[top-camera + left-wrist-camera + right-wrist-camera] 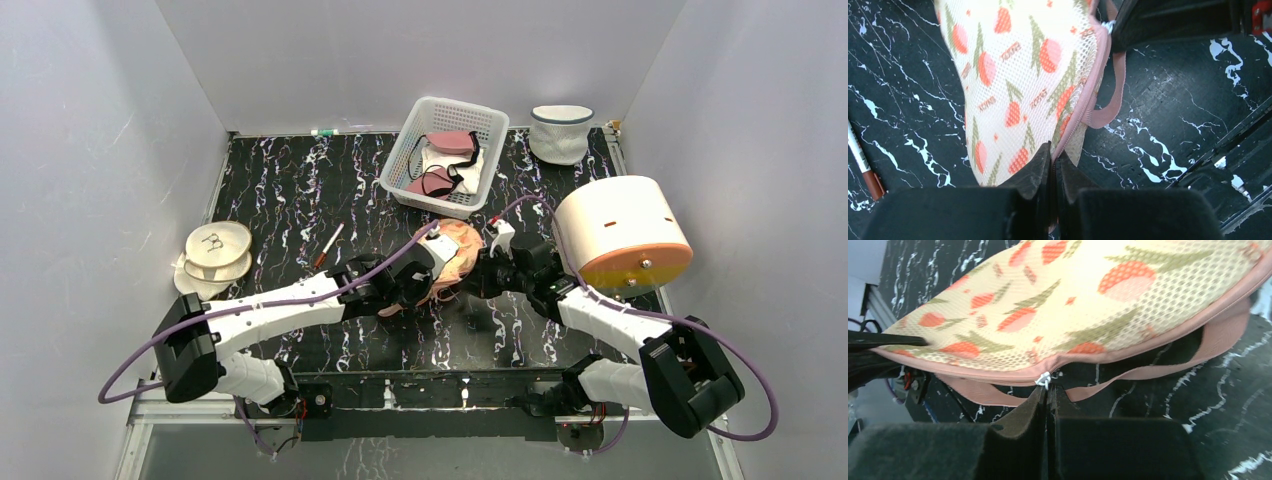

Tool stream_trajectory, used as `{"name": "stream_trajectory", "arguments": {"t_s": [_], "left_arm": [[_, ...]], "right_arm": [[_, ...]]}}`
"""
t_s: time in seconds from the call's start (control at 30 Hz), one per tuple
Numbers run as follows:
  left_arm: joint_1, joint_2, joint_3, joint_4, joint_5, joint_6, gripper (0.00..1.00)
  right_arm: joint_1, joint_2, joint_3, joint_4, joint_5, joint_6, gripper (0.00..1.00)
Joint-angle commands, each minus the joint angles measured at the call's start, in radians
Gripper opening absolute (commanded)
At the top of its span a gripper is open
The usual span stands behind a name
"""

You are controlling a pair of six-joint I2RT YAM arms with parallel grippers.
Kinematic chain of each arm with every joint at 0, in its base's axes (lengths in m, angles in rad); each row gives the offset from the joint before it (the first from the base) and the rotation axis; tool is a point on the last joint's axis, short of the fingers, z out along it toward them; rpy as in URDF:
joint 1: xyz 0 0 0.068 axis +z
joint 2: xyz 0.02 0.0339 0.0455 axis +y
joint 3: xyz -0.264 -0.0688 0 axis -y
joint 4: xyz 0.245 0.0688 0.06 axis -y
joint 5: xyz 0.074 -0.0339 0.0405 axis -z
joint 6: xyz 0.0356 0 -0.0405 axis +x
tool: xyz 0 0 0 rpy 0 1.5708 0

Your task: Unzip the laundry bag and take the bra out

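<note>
laundry bag (pixel 457 256) sits at the middle of the table (pixel 300 190), zip seemingly closed, left gripper (pixel 1053 156) clamped on its trimmed edge, right gripper (pixel 1048 391) clamped on the zip pull (pixel 1043 380), so unzipping looks about to start: right should draw the pull along the trim while left anchors.

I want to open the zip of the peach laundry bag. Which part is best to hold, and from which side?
Grip the small whitish zip pull that sticks out of the salmon seam of the laundry bag, coming edge-on toward the seam, as the right gripper seems to do. The left gripper pinching the seam at the bag's other side gives counter-hold.
</note>
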Motion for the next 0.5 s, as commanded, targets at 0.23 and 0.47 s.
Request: {"name": "stream_trajectory", "arguments": {"t_s": [0.23,0.47], "left_arm": [[0.001,-0.027,-0.021,-0.04,-0.029,-0.015,0.11],[0.001,0.054,0.057,0.026,0.08,-0.004,0.39]], "right_arm": [[-0.065,-0.016,0.036,-0.017,-0.047,-0.044,0.0],[-0.043,-0.007,0.005,0.084,-0.135,0.019,0.0]]}}
